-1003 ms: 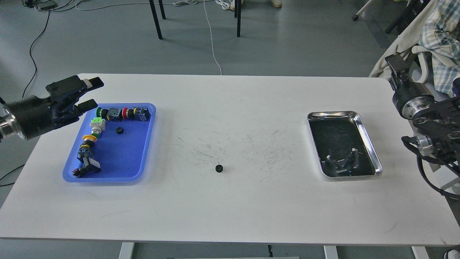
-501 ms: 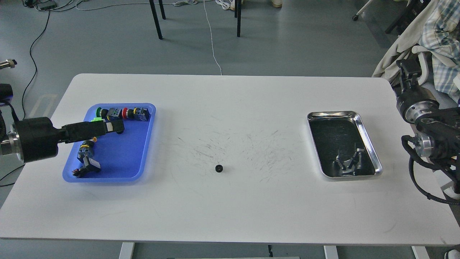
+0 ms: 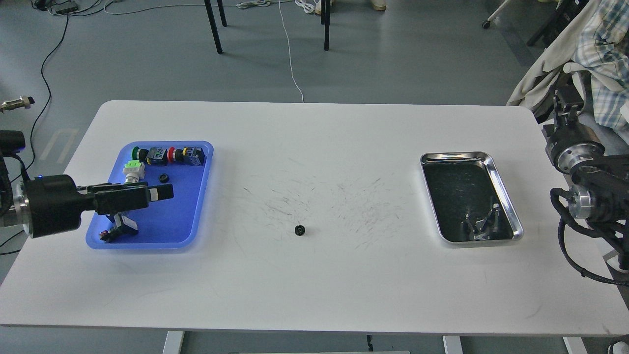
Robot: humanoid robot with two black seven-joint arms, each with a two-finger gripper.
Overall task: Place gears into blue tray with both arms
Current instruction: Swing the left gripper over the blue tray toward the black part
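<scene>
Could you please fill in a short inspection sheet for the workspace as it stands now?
Surface: white table, scuffed mid-top.
Job's things: one gear in the blue tray; one gear on the table's middle.
Clutter: push-button switches in the blue tray; steel tray at right.
End effectors: left end effector over the blue tray; right end effector off the table's right edge.
Cables: on the floor.
Surroundings: chair legs, cloth.

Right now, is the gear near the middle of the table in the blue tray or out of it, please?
Out. The gear lies on the bare white table, well right of the blue tray.
</scene>
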